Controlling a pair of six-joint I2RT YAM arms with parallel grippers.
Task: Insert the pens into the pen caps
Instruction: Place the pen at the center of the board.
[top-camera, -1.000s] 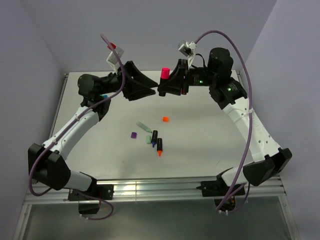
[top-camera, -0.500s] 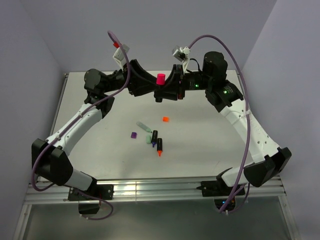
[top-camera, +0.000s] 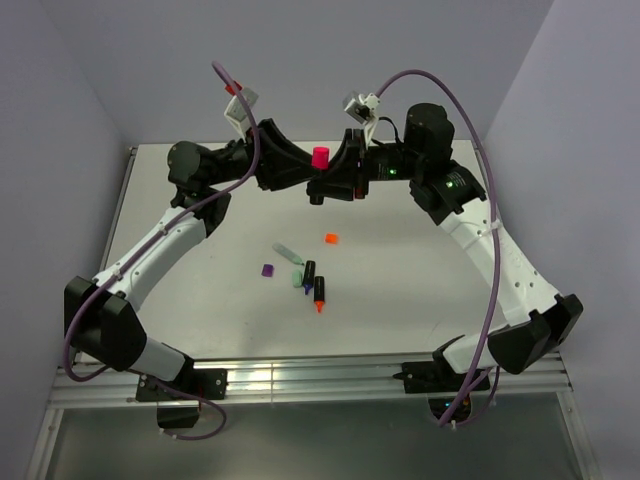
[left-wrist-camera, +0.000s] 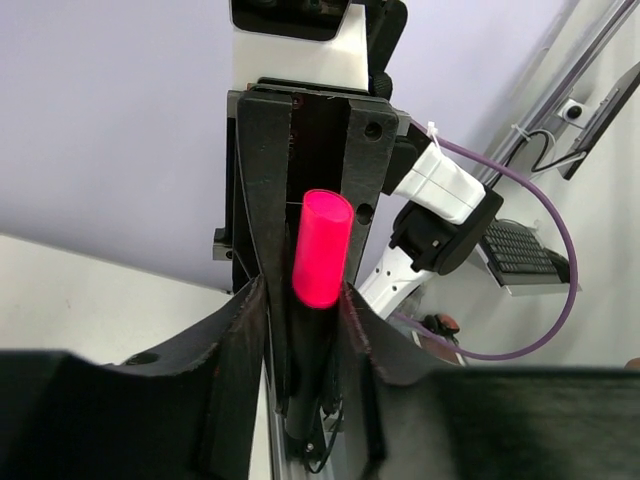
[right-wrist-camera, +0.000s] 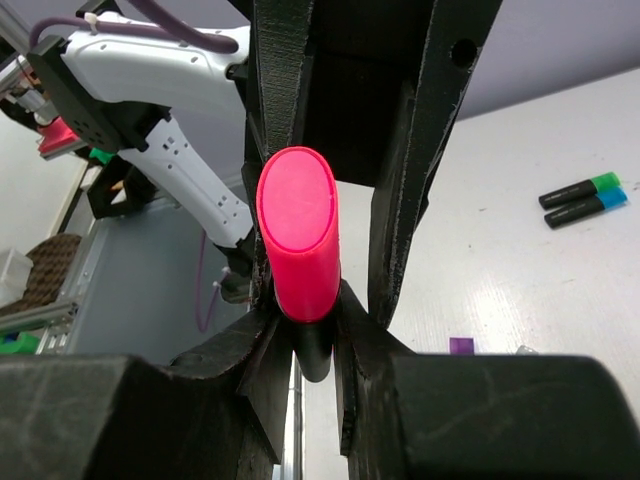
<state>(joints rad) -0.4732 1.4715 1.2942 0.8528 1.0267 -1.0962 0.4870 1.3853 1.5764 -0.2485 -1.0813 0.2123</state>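
Left hand (top-camera: 300, 176) has met right hand (top-camera: 333, 175); black pen (top-camera: 316, 196) wears pink cap (top-camera: 320, 157).

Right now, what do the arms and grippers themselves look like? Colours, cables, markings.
Both arms: white shells on the left arm and right arm, black joint housings. A purple cable loops along each. Left gripper and right gripper have black fingers, with white camera mounts behind. Green lights glow near the right wrist. No readable markings.
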